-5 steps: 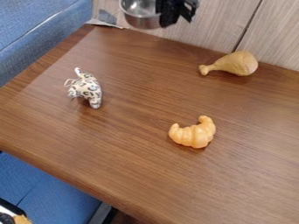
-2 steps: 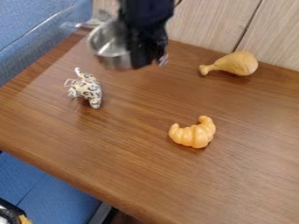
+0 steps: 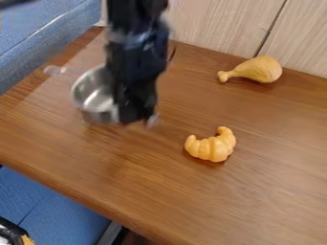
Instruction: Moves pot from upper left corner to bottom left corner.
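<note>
Pot (image 3: 94, 98), clamped in your gripper (image 3: 137, 117), has swung down from the upper left to over the left part of the table (image 3: 147, 182), so you seem well into the carry, with bottom-left placement and release ahead.

shiny mtl pot (image 3: 94, 99), wd tbl (image 3: 137, 179)

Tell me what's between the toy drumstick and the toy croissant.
In the camera view, bare brown tabletop lies between the drumstick and the croissant.
</note>
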`<move>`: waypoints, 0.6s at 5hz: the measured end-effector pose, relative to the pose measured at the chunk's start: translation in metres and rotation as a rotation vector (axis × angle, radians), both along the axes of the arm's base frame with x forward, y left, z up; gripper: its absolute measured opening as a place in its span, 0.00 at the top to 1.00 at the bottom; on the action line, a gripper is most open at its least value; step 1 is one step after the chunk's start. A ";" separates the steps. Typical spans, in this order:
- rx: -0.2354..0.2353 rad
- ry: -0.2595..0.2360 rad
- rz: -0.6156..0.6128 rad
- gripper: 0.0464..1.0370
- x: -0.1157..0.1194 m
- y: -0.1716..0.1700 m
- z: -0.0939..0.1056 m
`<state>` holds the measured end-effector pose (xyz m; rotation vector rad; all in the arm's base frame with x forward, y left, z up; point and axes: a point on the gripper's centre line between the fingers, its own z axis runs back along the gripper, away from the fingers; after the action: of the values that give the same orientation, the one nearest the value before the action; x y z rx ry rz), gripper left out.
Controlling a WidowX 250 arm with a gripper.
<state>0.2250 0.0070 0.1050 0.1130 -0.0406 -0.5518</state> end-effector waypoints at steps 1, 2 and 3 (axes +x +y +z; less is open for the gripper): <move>0.005 0.021 -0.038 0.97 -0.012 0.000 -0.018; 0.027 0.010 -0.067 0.97 -0.022 0.003 -0.043; 0.058 -0.003 -0.096 0.97 -0.022 0.002 -0.052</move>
<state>0.2035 0.0092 0.0533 0.1694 -0.0333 -0.6484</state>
